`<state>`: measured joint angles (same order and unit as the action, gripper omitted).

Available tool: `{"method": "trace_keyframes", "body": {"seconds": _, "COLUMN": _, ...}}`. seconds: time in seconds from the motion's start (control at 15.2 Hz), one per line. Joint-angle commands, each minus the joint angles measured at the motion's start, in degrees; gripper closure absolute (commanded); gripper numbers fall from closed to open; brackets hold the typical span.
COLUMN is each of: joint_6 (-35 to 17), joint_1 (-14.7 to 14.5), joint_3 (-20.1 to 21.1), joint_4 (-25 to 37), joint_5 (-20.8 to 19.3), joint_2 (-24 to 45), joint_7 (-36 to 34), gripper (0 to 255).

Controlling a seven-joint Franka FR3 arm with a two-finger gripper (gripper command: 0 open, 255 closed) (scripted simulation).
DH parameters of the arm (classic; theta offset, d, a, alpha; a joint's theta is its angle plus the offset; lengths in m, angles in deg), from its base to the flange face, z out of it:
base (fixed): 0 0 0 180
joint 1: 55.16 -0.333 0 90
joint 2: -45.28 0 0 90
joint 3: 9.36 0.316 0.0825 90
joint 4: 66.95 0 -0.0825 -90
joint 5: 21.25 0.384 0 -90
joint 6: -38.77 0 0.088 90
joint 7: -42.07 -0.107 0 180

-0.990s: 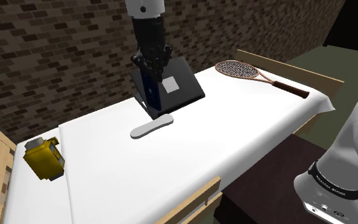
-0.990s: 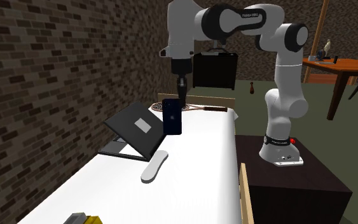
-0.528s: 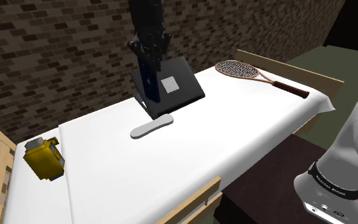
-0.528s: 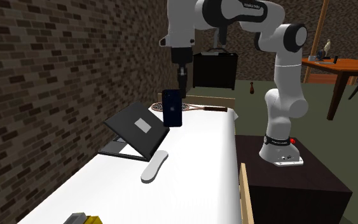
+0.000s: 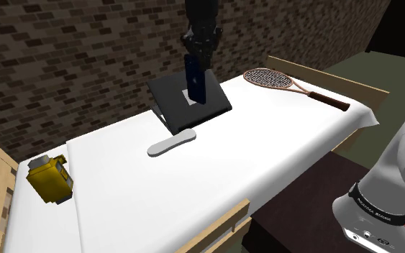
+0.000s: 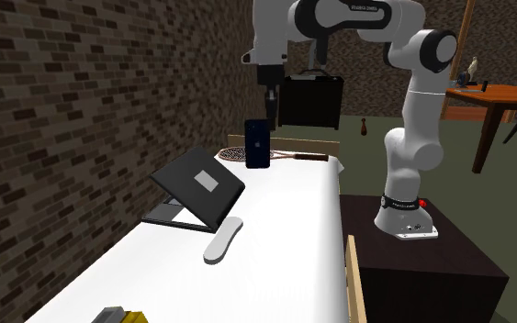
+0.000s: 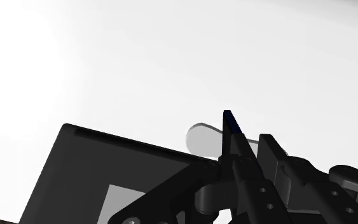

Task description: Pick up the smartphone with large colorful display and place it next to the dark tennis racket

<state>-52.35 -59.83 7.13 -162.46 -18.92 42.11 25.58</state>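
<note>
End effector [image 5: 200, 59] clamped on smartphone [image 5: 196, 80], above black laptop [image 5: 169, 96]; tennis racket [image 5: 271, 77] well apart.

A room in a house: brick wall [image 5: 64, 65], wood-framed white bed [image 5: 265, 158], wooden table [image 6: 504, 95] beyond.

The shoulder view looks down from beside the stand [image 5: 298, 215], at its lower right, across the white surface [image 5: 265, 165] toward the brick wall [image 5: 64, 65]. The second exterior view stands near the surface's far end, by the yellow object [image 6: 123, 317], looking along its length and facing the arm, with the wall on its left. Both take in the black laptop [image 5: 215, 97], grey oblong [image 5: 172, 142] and racket [image 5: 294, 85]. The wrist view looks closely down along the gripper [image 7: 247, 149] onto laptop and oblong.
</note>
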Motion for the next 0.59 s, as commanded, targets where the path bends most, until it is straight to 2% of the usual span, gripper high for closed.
{"method": "trace_keyframes", "body": {"seconds": 0.0, "joint_6": -0.7, "joint_1": 1.3, "joint_3": -1.6, "joint_4": -4.0, "joint_5": 0.7, "joint_2": -3.3, "joint_7": 3.2, "gripper": 255}}
{"method": "trace_keyframes", "body": {"seconds": 0.53, "joint_6": -0.9, "joint_1": 5.7, "joint_3": -8.5, "joint_4": -12.2, "joint_5": 0.7, "joint_2": -11.1, "joint_7": 14.5, "gripper": 255}}
